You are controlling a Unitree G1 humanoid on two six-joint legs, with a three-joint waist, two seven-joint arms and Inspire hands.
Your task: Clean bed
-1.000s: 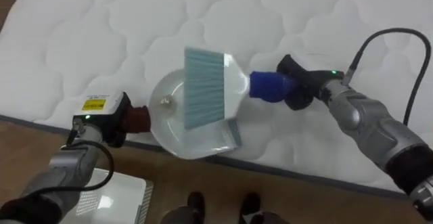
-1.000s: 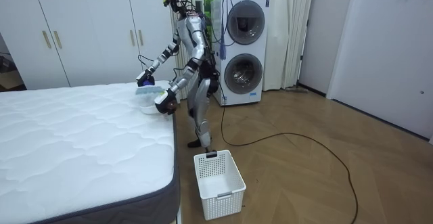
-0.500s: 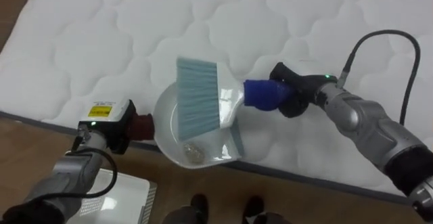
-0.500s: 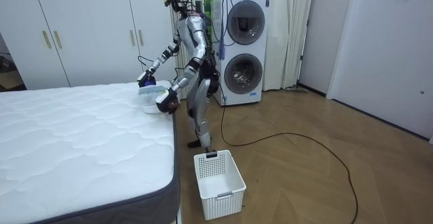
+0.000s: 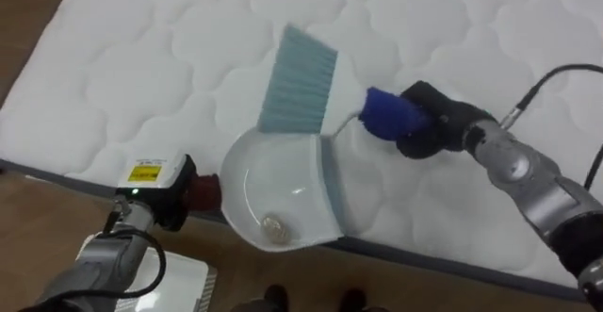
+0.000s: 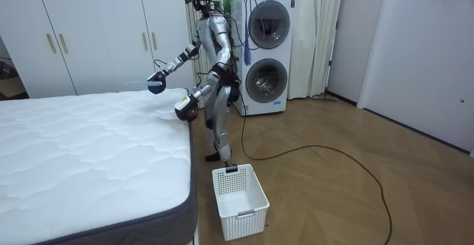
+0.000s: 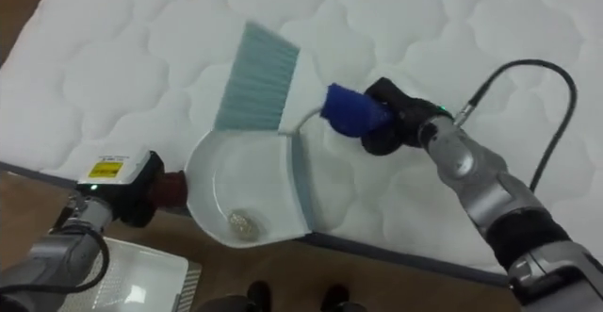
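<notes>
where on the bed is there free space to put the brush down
The mattress is bare left of the brush and beyond it, and again beyond the right hand. The near edge is crowded: the dustpan in the left hand, with the brush just behind.

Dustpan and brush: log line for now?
left hand: shut on dustpan at mattress edge | right hand: shut on brush over mattress | dustpan holds small scrap
</notes>
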